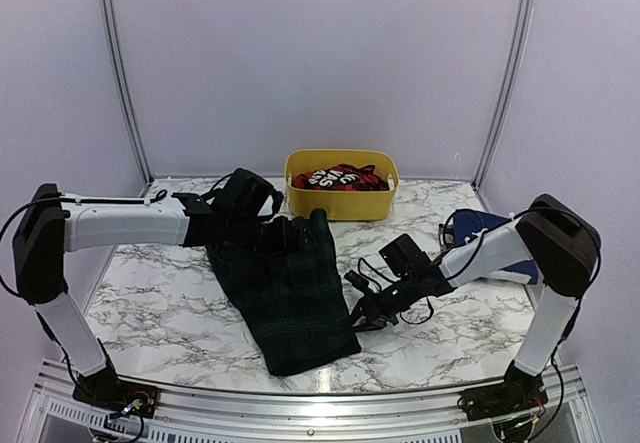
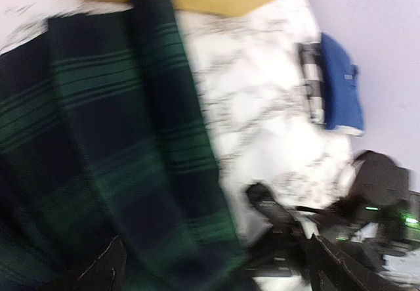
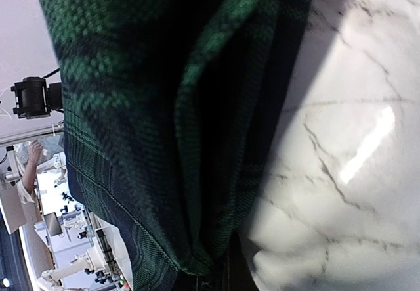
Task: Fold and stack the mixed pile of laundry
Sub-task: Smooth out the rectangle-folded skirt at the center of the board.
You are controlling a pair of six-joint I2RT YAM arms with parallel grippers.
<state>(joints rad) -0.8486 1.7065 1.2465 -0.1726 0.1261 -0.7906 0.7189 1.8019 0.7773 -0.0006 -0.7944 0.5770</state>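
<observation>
One dark tartan garment (image 1: 295, 298), green on navy, spread over the middle of the marble table (image 1: 160, 303), with its far edge just beside the front wall of the yellow tub (image 1: 340, 203); touching or not, cannot tell. One long fold along its right side, seen from the left wrist.

Left gripper (image 1: 293, 231) over the far edge of this garment, released, with fingers (image 2: 102, 271) wide apart and the cloth beneath them. Right gripper (image 1: 362, 315) at the right edge of the same garment, clenched on the cloth: in the right wrist view a pinched fold running down into the jaws.

Around it:
- One tub only, at the back centre, against the pale wall. Inside, one red-and-black checked garment (image 1: 345, 177) with white marks, bunched, not folded.
- One plain blue garment (image 2: 341, 84), folded, at the far right of the table, well apart from the tartan one. Partly hidden in the top view behind the right arm (image 1: 490, 253), which lies across in front of it.
- Just beside the blue one, on its inner side, one strip of black-and-white checked cloth (image 2: 312, 84); separate piece or part of the same, cannot tell.
- Some loose black cables (image 1: 378, 268) by the right wrist, above the marble.

Counted: three garments for sure, one tub, two arms.
</observation>
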